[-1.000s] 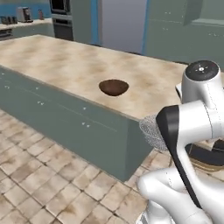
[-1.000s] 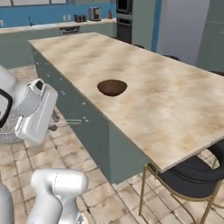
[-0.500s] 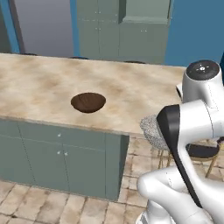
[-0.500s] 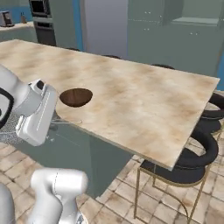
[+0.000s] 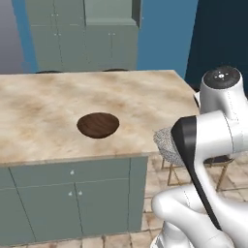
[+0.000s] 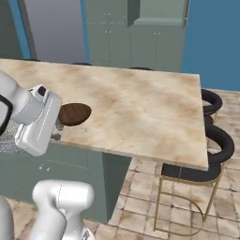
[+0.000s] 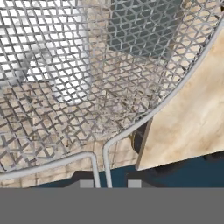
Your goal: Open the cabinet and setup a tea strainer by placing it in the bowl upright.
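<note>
- Well, from the left base view, the tea strainer [image 5: 164, 144] hangs off the counter [image 5: 145, 97] edge, at four o'clock from the bowl [image 5: 98, 124]; swinging in low could clip that edge.
- Right base view: the bowl [image 6: 73, 113] sits near the edge, easily nudged.
- Hand view: the jaws are pinched narrow on the strainer's wire handle [image 7: 98, 164]; a thin grip may let it tilt.

Arm folded low, hand [image 7: 111, 183] clamped
</note>
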You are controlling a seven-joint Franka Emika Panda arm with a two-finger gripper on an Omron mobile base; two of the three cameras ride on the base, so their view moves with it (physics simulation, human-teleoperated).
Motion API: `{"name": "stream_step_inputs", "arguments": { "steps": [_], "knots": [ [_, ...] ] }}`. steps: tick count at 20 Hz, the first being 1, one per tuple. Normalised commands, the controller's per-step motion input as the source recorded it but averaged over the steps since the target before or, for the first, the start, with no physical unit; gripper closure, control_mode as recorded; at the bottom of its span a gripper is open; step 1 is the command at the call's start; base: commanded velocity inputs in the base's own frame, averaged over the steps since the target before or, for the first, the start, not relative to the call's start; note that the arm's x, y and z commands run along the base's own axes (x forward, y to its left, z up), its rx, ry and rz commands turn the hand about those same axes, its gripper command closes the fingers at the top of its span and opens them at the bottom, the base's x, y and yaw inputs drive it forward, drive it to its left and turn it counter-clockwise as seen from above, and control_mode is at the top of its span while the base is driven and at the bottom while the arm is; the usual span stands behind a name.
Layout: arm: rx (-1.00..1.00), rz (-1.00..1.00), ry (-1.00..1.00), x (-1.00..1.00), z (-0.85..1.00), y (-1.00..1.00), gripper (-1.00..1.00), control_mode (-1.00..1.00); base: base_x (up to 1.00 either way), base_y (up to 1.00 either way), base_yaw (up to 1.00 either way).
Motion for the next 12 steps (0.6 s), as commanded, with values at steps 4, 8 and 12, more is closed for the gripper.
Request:
{"name": "stream_step_inputs", "arguments": {
  "steps": [4, 8, 12],
  "knots": [
    [0.00, 0.00, 0.00, 0.00, 0.00, 0.00, 1.00, 1.00, 0.06, 0.68, -0.45],
    [0.00, 0.00, 0.00, 0.00, 0.00, 0.00, 1.00, 1.00, 0.10, 0.67, -0.41],
    [0.00, 0.00, 0.00, 0.00, 0.00, 0.00, 1.00, 1.00, 0.28, 0.57, -0.29]
  ]
}}
